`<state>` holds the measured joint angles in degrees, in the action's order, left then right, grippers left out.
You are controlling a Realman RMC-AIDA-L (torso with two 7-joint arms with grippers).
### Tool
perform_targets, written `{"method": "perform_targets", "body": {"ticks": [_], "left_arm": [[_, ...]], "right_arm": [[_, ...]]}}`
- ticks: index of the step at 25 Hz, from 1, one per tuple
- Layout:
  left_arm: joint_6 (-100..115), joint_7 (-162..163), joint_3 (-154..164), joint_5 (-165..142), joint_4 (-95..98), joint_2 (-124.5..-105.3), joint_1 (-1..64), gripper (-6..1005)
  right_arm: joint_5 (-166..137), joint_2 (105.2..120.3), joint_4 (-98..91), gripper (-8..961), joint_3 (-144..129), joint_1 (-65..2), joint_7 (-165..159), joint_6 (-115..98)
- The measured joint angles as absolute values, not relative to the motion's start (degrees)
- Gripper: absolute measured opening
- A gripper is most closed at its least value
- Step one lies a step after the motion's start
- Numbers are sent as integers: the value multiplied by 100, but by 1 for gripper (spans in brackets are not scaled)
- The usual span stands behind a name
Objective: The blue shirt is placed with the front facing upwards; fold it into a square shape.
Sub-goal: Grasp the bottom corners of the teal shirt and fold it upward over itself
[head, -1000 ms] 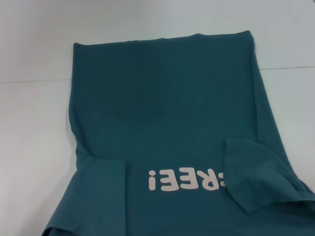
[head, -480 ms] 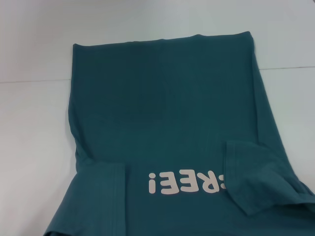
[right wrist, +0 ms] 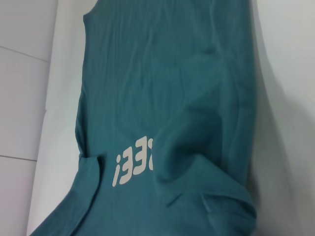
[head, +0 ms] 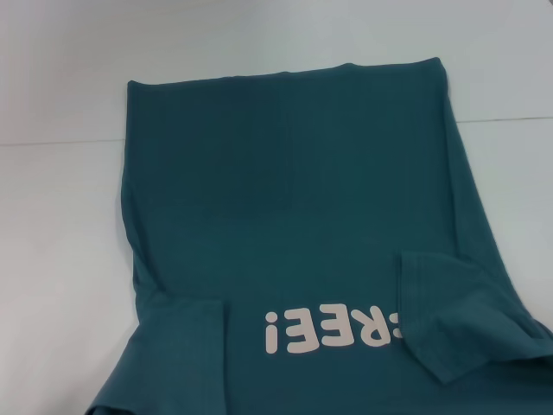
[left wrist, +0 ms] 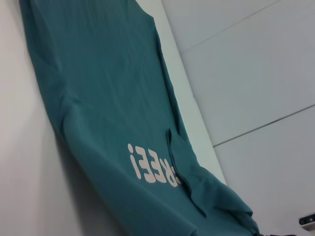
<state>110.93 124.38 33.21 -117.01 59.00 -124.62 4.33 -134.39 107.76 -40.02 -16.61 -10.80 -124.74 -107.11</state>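
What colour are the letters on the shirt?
Cream-white letters on the blue shirt, clearest in the head view.

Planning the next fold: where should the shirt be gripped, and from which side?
Probably the two near corners of the shirt, beside the folded-in sleeves, coming from the robot's side. Its far hem lies flat and straight, so lifting the near end over would halve it.

The blue shirt (head: 294, 216) is spread flat, front up, with its hem at the far edge. Both short sleeves are folded inward over the chest. The cream-white "FREE!" print (head: 333, 330) is seen upside down, partly covered by the right sleeve.
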Motion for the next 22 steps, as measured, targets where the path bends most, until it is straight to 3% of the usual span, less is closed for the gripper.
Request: {"method": "perform_targets", "body": {"ticks": [7, 12, 18, 22], "left_arm": [[11002, 12427, 3314, -11713, 5862, -12445, 733, 51], [10888, 12433, 3313, -11717, 5864, -12380, 1081, 52], [10649, 12542, 3317, -11717, 5787, -12241, 1564, 52], [10367, 12576, 3342, -11717, 5420, -12064, 1989, 52]], "right_arm": [[-13408, 10770, -3960, 132, -1630, -1450, -12473, -10699], [-13406, 10683, -3984, 134, -1576, -1943, -12544, -10614], [-13406, 10546, -3965, 135, -1600, -2580, -12640, -10313], [-13424, 10535, -3952, 137, -1628, -2935, -12643, -9959]]}}
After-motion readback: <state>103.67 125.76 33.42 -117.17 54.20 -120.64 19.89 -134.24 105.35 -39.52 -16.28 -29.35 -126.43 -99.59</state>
